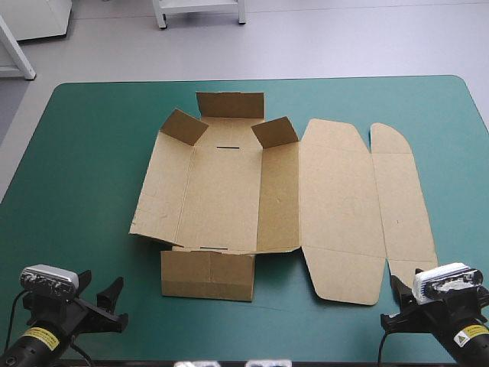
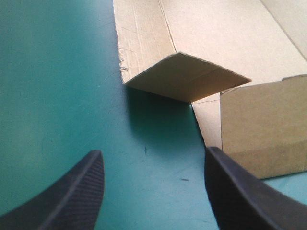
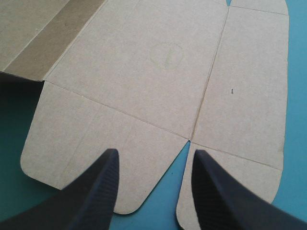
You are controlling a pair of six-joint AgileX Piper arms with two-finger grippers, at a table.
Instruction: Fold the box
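Brown box (image 1: 244, 191) lies mostly flat on the teal-green cover (image 1: 92, 153), only a few flaps (image 1: 183, 126) lifted, and the left gripper (image 2: 153, 151) and right gripper (image 3: 154, 152) sit spread wide and empty by its near edge, so folding's barely begun imo, next means raising a side wall.

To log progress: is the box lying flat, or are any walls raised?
Partly raised. The box has its wide right panels flat, but its left wall and two far corner flaps tilt up.
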